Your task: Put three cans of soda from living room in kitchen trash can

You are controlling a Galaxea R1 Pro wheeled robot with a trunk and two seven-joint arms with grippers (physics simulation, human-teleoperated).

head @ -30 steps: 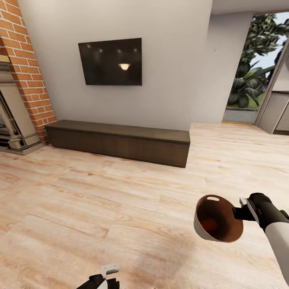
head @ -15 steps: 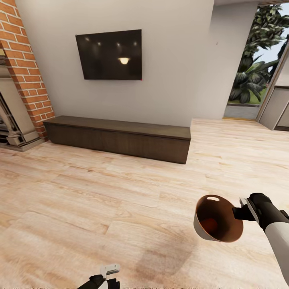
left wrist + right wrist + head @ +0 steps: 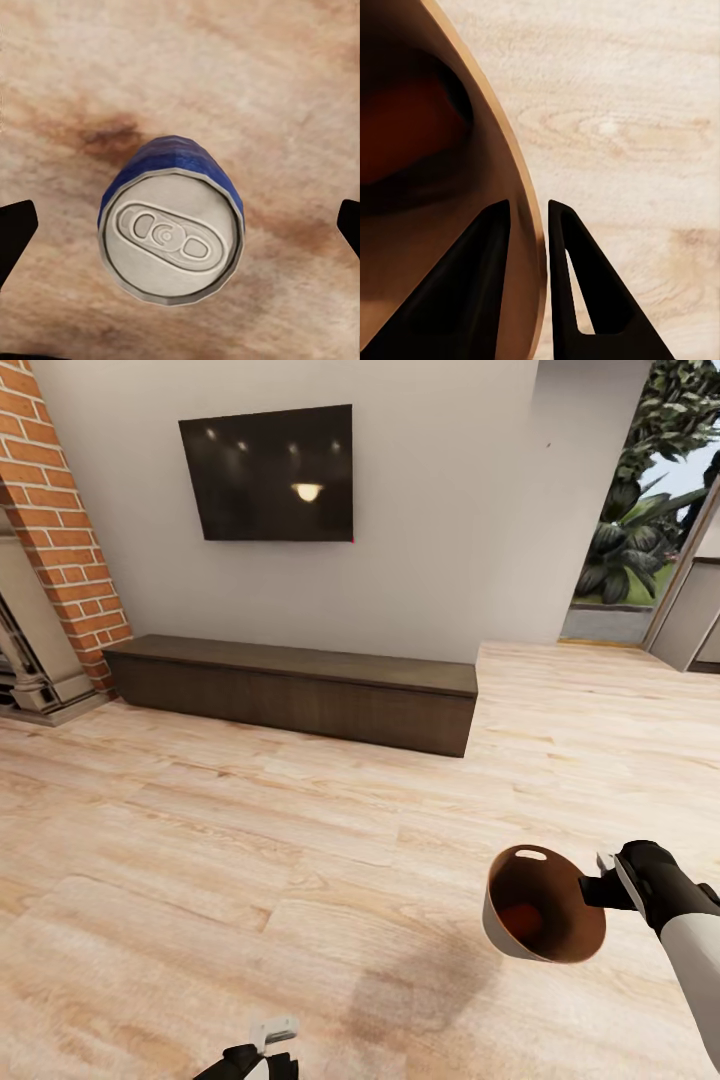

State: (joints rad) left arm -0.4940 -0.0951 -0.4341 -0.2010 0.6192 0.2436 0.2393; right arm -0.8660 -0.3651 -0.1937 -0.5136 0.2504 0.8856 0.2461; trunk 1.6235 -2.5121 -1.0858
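The robot faces a living-room wall across a broad wooden floor (image 3: 250, 860), with a long dark low cabinet (image 3: 300, 695) under a wall-mounted television (image 3: 268, 472), a brick fireplace surround (image 3: 60, 530) at the left, and a glazed opening onto garden plants (image 3: 640, 510) at the far right; I count one of each. The right gripper (image 3: 603, 884) pinches the rim of the one trash can (image 3: 540, 920), carried low at the robot's right with its tan mouth tipped toward the camera; in the right wrist view one finger (image 3: 472, 285) lies inside the wall and the other outside, nearly closed on it. A reddish shape at the bin's bottom is probably a soda can, though how many lie there I cannot tell. In the left wrist view one blue-sided soda can (image 3: 171, 229) shows end-on, long axis along the fingers, centred between dark tips set wide; whether it is gripped I cannot tell. The left gripper (image 3: 270, 1035) sits low, the bin to its right, so the drop is a short sideways reach.
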